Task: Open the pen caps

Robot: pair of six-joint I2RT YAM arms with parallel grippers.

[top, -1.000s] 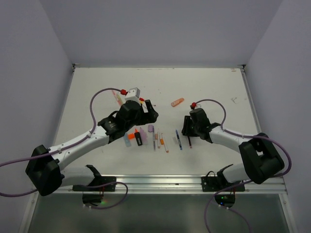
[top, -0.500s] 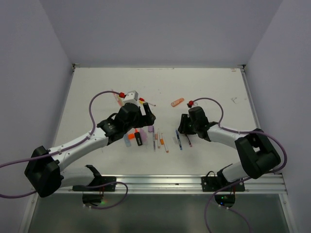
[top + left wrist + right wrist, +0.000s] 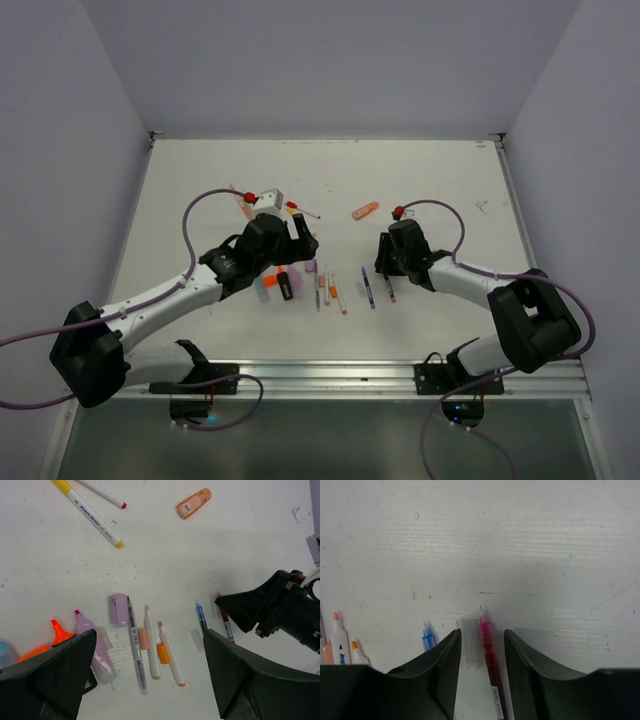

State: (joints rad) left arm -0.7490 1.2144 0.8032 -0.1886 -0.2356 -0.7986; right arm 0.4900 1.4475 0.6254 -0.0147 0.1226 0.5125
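Observation:
Uncapped pens lie in a row on the white table (image 3: 420, 190). In the right wrist view a red pen (image 3: 488, 645) and a clear pen cap (image 3: 469, 641) lie side by side between the fingers of my right gripper (image 3: 481, 632), which is open and low over them without pinching either. A blue pen tip (image 3: 427, 639) shows just left of it. My left gripper (image 3: 149, 632) hovers wide open above a purple pen (image 3: 134, 645), a peach marker (image 3: 151, 645) and an orange marker (image 3: 171, 652). Loose purple (image 3: 118, 609), peach (image 3: 143, 638) and orange (image 3: 163, 653) caps lie beside them.
An orange highlighter (image 3: 193, 503) lies alone farther back. A yellow-tipped marker (image 3: 92, 517) and a red-tipped pen (image 3: 102, 492) lie at the back left. Stubby pink (image 3: 95, 650) and orange (image 3: 57, 635) highlighters sit under the left finger. The two grippers (image 3: 303, 243) (image 3: 388, 268) stand close together.
The right gripper shifted slightly left, then back, over the red pen, and its jaws narrowed a little. The left gripper drifted slightly toward the near edge, still wide open.

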